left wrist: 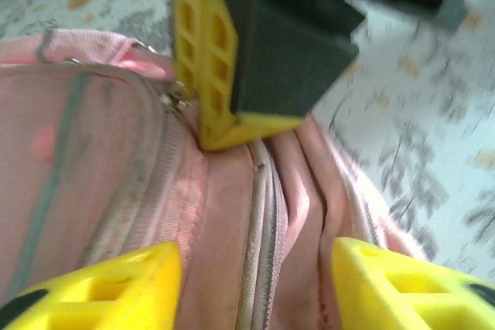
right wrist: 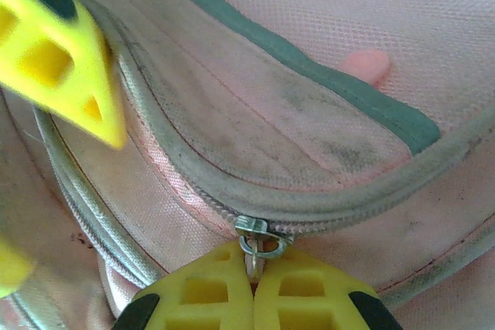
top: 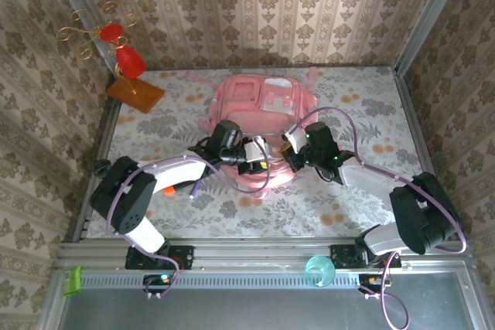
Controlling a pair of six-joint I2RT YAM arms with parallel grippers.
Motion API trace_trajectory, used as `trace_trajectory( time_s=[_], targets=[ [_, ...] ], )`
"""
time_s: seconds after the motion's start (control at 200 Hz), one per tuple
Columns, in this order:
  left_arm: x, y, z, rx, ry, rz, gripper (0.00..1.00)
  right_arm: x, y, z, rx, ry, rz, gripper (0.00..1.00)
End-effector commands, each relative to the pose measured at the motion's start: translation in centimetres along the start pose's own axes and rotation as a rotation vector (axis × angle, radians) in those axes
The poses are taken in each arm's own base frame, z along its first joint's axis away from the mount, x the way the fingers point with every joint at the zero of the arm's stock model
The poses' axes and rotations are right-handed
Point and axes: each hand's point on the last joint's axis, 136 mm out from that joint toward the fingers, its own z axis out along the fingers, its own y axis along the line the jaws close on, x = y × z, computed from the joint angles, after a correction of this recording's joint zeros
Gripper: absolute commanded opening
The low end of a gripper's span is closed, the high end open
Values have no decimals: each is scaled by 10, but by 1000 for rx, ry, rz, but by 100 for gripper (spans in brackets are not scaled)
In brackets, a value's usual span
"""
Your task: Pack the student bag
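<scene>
Grips zipper pull [right wrist: 256, 246] in closed right pincer [right wrist: 254, 270], left pincer [left wrist: 255, 251] parted, empty; risks dragging unpinned student bag [top: 257, 100].

Left arm [top: 166, 171] runs from its base toward the middle, wrist turned right. Left gripper [top: 257, 154]: jaws stand apart, gripping nothing, the 2 yellow fingers [left wrist: 100, 287] spread wide in the left wrist view. Right arm [top: 371, 175] mirrors it, running left toward the middle. Right gripper [right wrist: 254, 268]: jaws pressed together tip to tip, pinching a zipper pull [right wrist: 257, 243]. The 2 grippers sit near each other, pointing at one another, and the right gripper is close ahead of the left jaws.
</scene>
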Motion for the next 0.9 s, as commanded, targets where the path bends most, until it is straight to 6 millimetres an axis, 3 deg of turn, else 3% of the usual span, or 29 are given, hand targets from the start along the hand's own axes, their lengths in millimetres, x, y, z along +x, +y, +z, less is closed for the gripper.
trace_trajectory(
  time_s=[0.0,0.06,0.135,0.19,0.24,0.33,0.445,0.71,0.875,0.895],
  targets=[
    [-45,23,-38,-43,-145,-114,63,-23,3,-14,-41,-103,45,0],
    [-46,34,-53,-90,-165,-205,65,-22,3,-14,-41,-91,52,0],
    [-32,69,-70,-248,-149,-393,65,-22,1,-13,-33,-79,65,0],
    [-4,103,-86,-420,-88,-617,65,-21,0,-13,-27,-76,70,0],
    [27,121,-97,-532,-16,-831,64,-22,-1,-14,-22,-77,75,0],
    [64,126,-100,-561,58,-1067,62,-21,-2,-15,-17,-75,78,0],
    [85,130,-92,-556,120,-1169,62,-21,-2,-15,-12,-76,79,0],
    [89,143,-54,-379,102,-1274,50,-20,-5,-14,0,-55,89,0],
    [94,139,-32,-302,57,-1364,24,-29,-18,-13,49,-7,45,0],
    [94,139,-31,-295,44,-1374,21,-22,-22,-7,62,27,40,0]
  ],
)
